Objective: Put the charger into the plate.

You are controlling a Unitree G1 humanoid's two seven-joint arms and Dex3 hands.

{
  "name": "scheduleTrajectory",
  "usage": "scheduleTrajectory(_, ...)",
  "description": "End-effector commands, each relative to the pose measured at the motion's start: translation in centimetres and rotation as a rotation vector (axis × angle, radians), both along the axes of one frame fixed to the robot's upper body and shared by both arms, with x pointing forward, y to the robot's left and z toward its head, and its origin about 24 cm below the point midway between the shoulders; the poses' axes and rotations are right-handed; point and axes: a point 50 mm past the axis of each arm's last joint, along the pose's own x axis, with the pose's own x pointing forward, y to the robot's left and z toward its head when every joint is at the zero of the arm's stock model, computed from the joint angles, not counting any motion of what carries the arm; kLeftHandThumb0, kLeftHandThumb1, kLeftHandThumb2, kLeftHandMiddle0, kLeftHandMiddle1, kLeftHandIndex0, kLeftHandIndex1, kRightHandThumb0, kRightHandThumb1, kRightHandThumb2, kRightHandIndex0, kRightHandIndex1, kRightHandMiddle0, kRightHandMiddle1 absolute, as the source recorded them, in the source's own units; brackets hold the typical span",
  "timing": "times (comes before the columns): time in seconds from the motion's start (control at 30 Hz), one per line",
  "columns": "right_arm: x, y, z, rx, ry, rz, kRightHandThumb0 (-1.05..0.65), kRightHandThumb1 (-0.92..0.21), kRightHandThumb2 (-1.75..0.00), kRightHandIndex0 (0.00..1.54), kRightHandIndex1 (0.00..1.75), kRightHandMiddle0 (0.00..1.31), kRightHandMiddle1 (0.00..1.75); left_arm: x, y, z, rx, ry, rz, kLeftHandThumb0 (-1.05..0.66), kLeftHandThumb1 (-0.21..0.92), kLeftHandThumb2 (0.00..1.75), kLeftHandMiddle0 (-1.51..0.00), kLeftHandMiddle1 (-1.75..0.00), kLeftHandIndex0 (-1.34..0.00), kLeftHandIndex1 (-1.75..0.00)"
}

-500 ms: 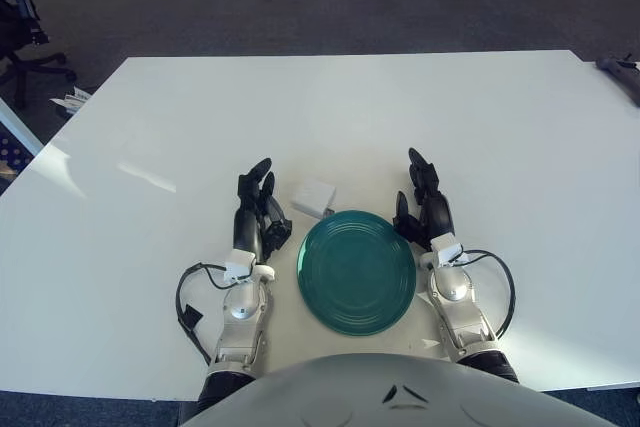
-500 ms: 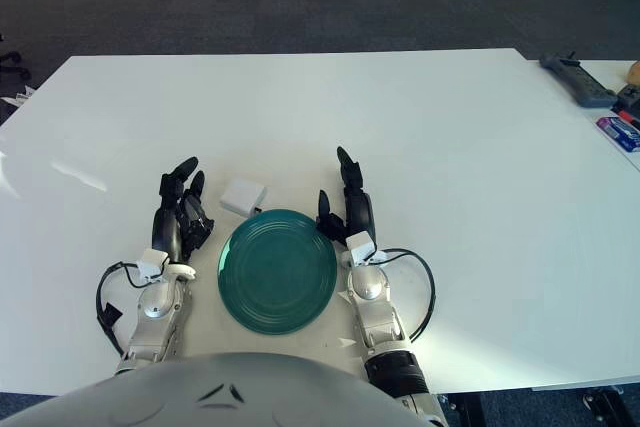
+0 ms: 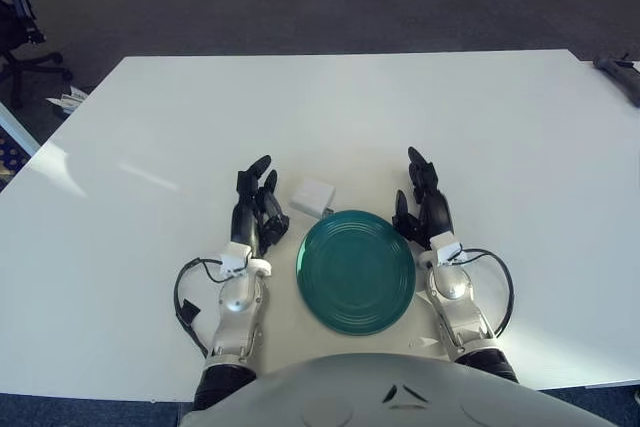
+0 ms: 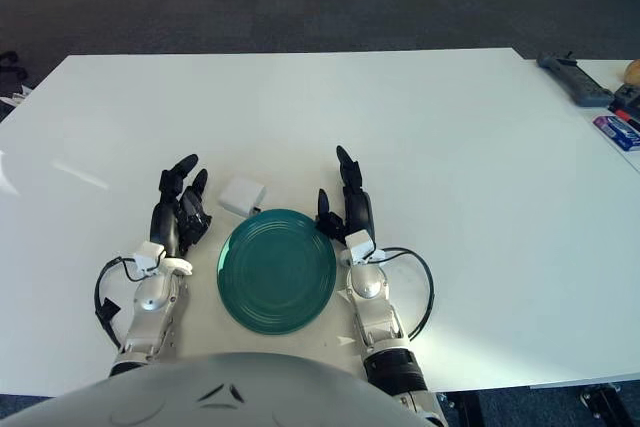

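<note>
A: Item one, surface?
B: White table [image 3: 330, 107], wide and bare across its far half. Near edge runs just under the robot's body; far edge borders dark carpet. Much open room to the far side, and to the left and right beyond both hands.

A: Item two, task objects?
B: Green plate [image 3: 356, 271], round, ridged, lying flat near the near edge, nothing in it. White charger [image 3: 313, 196], small and squarish, flat on the table just beyond the plate's far-left rim; close to the rim, but contact cannot be told. It sits outside the plate.

A: Item three, hands?
B: Left hand [image 3: 255, 209], just left of the plate and near the charger's left side, forearm pointing away from the body, dark fingers extended far-ward and loosely spread, gripping nothing, apart from the charger. Right hand [image 3: 424, 207], just right of the plate, same forward pose, fingers stretched out and relaxed, also holding nothing.

A: Item four, margins?
B: Dark tool [image 4: 570, 78] and small packets [image 4: 620, 129] at the far-right table edge, well apart from the plate. Office chair [image 3: 22, 32] off the far-left corner.
</note>
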Motion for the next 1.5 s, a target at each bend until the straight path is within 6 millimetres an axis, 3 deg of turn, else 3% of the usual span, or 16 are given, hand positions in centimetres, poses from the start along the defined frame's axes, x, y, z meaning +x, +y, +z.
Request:
scheduleTrajectory(0.0, -3.5, -0.4, -6.2, -0.013, 0.285, -0.031, -0.86, -0.92, -0.88, 0.13, 0.01, 0.00, 0.34, 0.4, 1.0, 0.2, 0.206, 0.106, -0.023, -0.87, 0.92, 0.82, -0.49, -0.06, -0.07, -0.94)
scheduleTrajectory(0.17, -3.5, -0.5, -6.6, -0.007, 0.291, -0.039, -0.87, -0.92, -0.86, 0.13, 0.01, 0.00, 0.32, -0.1, 1.8, 1.9, 0.605, 0.053, -0.210, -0.87, 0.92, 0.81, -0.43, -0.03, -0.02, -0.90)
scheduleTrajectory(0.47, -3.4, -0.5, -6.7, 0.001, 0.278, -0.045, -0.88, -0.92, -0.85, 0.14, 0.01, 0.00, 0.31, -0.9, 3.2, 0.9, 1.154, -0.050, -0.516, -0.94, 0.92, 0.70, -0.39, 0.00, -0.02, -0.93)
scheduleTrajectory(0.63, -3.4, -0.6, -6.7, -0.004, 0.274, -0.045, -0.88, -0.92, -0.85, 0.14, 0.01, 0.00, 0.32, -0.3, 3.3, 1.4, 1.298, -0.077, -0.593, -0.99, 0.92, 0.62, -0.38, 0.00, -0.04, -0.97)
scheduleTrajectory(0.87, -3.4, -0.6, -6.7, -0.006, 0.272, -0.050, -0.88, -0.92, -0.86, 0.15, 0.01, 0.00, 0.35, 0.2, 3.1, 2.4, 1.373, -0.095, -0.639, -1.02, 0.92, 0.56, -0.36, 0.00, -0.03, -0.98)
scheduleTrajectory(1.07, -3.4, -0.6, -6.8, -0.011, 0.278, -0.052, -0.87, -0.92, -0.86, 0.16, 0.01, 0.00, 0.36, 0.2, 3.2, 2.6, 1.457, -0.083, -0.688, -0.98, 0.92, 0.48, -0.33, 0.00, 0.00, -0.96)
scheduleTrajectory(1.47, -3.4, -0.5, -6.8, -0.006, 0.282, -0.051, -0.89, -0.92, -0.86, 0.15, 0.00, 0.00, 0.34, 0.5, 3.2, 2.8, 1.674, -0.138, -0.758, -0.94, 0.92, 0.47, -0.29, 0.00, 0.00, -0.88)
